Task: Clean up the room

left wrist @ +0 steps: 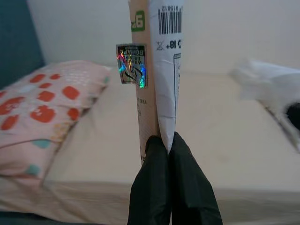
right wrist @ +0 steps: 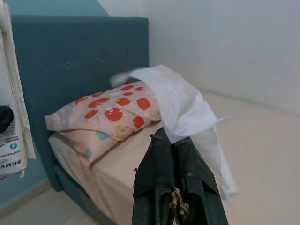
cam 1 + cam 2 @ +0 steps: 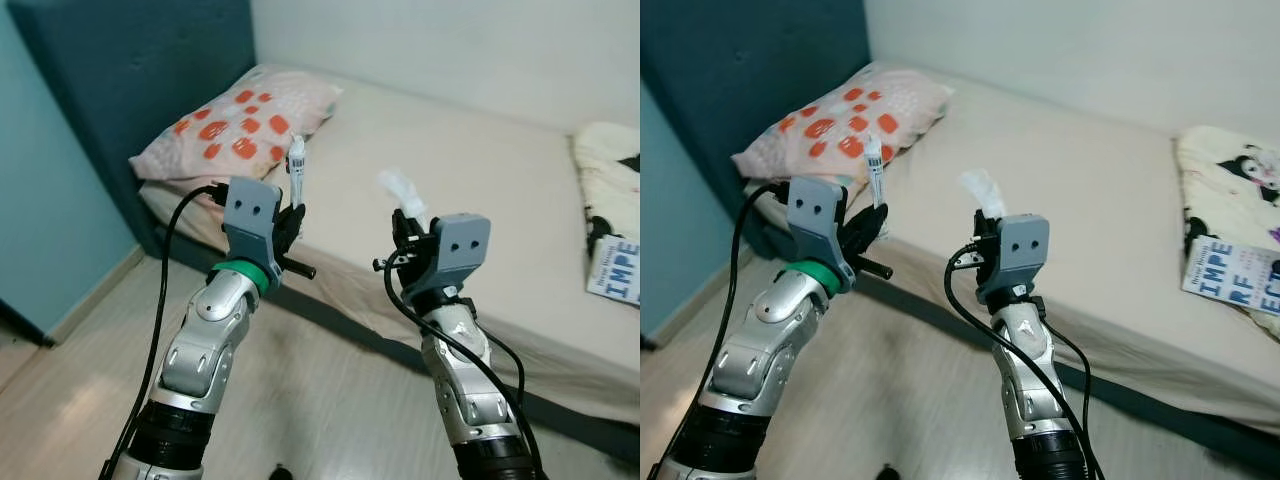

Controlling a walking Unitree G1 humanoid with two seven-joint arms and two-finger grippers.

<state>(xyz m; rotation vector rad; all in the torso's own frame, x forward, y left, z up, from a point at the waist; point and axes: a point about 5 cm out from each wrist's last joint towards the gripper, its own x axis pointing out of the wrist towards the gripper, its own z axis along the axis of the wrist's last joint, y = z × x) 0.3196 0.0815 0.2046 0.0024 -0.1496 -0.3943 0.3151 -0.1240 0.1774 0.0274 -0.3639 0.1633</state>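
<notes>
My left gripper is clamped on a flat packet; my right gripper pinches a white tissue, both above the bed.

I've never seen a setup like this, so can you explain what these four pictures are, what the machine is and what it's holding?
This is a humanoid robot with two silver arms, standing beside a bed. The two wide pictures come from its head cameras, looking down at its own arms. The other two come from cameras on each wrist, looking along that arm's black fingers.

The left gripper has its jaws shut on a flat printed packet with a barcode, held upright. The right gripper has its jaws shut on a crumpled white tissue.

On the bed lie a pillow with orange spots, and at the far right a panda-print blanket and a booklet.
</notes>
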